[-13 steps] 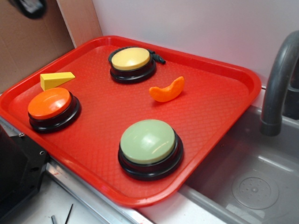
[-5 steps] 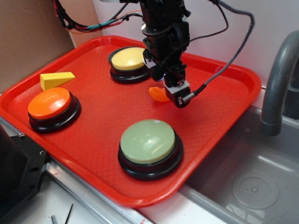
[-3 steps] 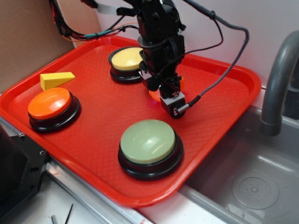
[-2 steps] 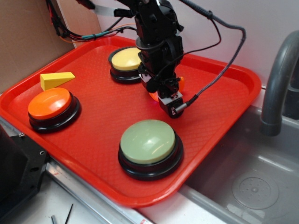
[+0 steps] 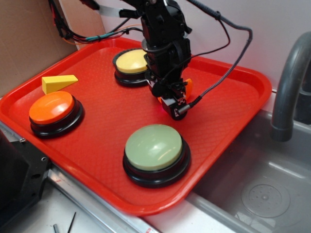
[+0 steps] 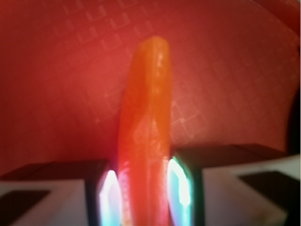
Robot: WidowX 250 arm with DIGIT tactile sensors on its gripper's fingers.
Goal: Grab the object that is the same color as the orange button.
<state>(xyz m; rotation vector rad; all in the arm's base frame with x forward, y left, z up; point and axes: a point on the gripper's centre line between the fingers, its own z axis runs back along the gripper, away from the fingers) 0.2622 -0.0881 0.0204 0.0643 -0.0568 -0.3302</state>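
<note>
Plastic dominates the close view: a small curved crescent-shaped orange plastic piece [image 6: 145, 136], glossy and slightly ridged like a citrus segment, stands on edge between the two fingers [image 6: 109, 197] of the black gripper [image 6: 145, 195], whose inner pads glow pale blue-green. The pads sit tight against both flanks of the crescent, so the jaws are nearly closed and gripping it. Beneath the piece lies the red plastic tray [image 6: 56, 70], its surface stamped with a fine diamond grid.

From the exterior view, the gripper [image 5: 171, 99] points down at the tray [image 5: 233, 104], and only slivers of the orange crescent [image 5: 188, 86] show around its fingers. Black cables trail up from the arm.

In front of the gripper, nearer the camera, sits a large round pale green dome-topped push button on a black circular base [image 5: 154, 146], smooth and matte. Well off to the camera-left side of the gripper is the large round orange dome-topped push button on a black circular base [image 5: 51, 108], and just beyond it a yellow wedge-shaped block [image 5: 58, 82] with flat faces. Just behind the gripper, partly hidden by the arm, is a round yellow-topped push button on a black base [image 5: 130, 62]. To the camera-right, off the tray, a grey curved faucet pipe [image 5: 290, 82] rises over a grey sink basin [image 5: 262, 194]. No writing is legible anywhere.
</note>
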